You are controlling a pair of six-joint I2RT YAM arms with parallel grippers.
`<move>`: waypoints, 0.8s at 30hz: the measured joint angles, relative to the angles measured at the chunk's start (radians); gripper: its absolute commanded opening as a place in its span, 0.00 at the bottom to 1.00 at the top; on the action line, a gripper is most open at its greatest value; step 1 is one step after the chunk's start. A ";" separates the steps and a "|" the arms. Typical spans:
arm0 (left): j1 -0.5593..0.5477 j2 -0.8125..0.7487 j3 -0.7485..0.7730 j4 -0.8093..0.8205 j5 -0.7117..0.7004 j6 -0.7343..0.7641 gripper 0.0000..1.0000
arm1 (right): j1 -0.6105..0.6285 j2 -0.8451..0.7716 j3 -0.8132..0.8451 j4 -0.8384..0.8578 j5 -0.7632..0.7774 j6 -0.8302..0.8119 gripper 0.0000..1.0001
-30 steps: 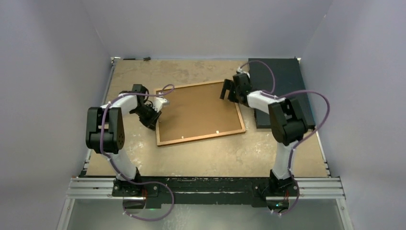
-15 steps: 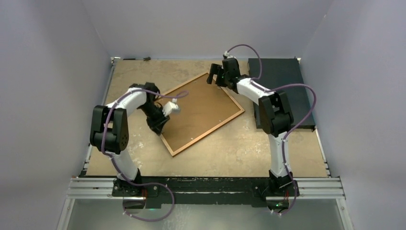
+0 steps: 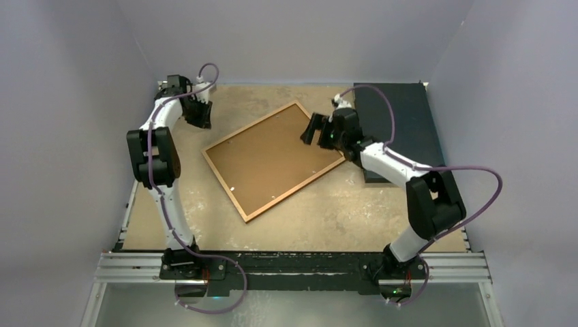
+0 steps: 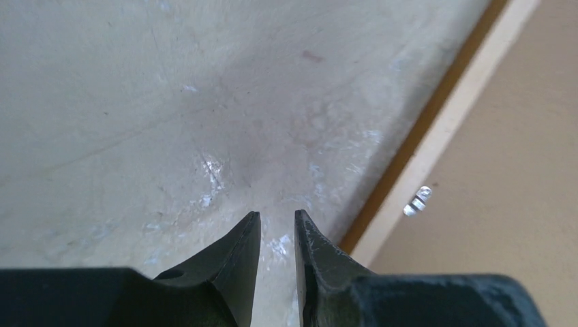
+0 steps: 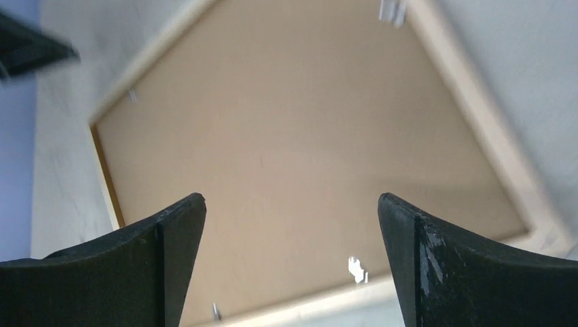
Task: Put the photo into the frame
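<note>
The frame (image 3: 272, 160) lies back side up on the table, turned at an angle, showing its plain brown board and thin wooden edges. The photo is not in view. My left gripper (image 3: 199, 114) is at the back left of the table, off the frame's far-left edge. In the left wrist view it (image 4: 276, 214) is empty, its jaws a narrow slit apart, over bare table beside the frame's edge (image 4: 436, 146). My right gripper (image 3: 315, 129) hovers wide open and empty over the frame's right corner. The right wrist view (image 5: 293, 204) looks down on the board (image 5: 307, 129).
A dark black slab (image 3: 402, 129) lies at the back right, just beyond the right gripper. Small metal clips (image 4: 417, 201) (image 5: 356, 269) sit along the frame's inner edge. Grey walls close the table in on three sides.
The frame has turned anticlockwise to a steep diagonal and shifted slightly left. My left arm has let go and swung to the back left corner. My right gripper has risen over the frame's right corner.
</note>
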State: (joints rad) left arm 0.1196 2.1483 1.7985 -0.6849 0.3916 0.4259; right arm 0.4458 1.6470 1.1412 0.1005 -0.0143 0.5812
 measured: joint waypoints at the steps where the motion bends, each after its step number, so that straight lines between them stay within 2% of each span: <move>1: 0.006 0.025 0.000 0.010 -0.001 -0.024 0.23 | 0.013 -0.019 -0.056 0.002 -0.018 0.010 0.99; 6: 0.007 0.071 -0.008 0.059 -0.007 -0.122 0.20 | 0.060 -0.095 -0.294 0.000 -0.111 0.066 0.99; 10: 0.000 0.071 -0.049 0.106 -0.005 -0.144 0.18 | 0.064 -0.138 -0.383 0.012 -0.163 0.101 0.99; 18: -0.012 -0.019 -0.238 0.130 0.037 -0.080 0.17 | 0.064 -0.145 -0.399 0.029 -0.211 0.121 0.99; 24: -0.030 -0.101 -0.361 0.085 0.100 0.035 0.16 | 0.064 -0.188 -0.386 -0.040 -0.209 0.107 0.99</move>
State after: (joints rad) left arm 0.0895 2.0476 1.4376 -0.5995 0.4911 0.4610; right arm 0.5095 1.4593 0.7555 0.0605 -0.2230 0.6880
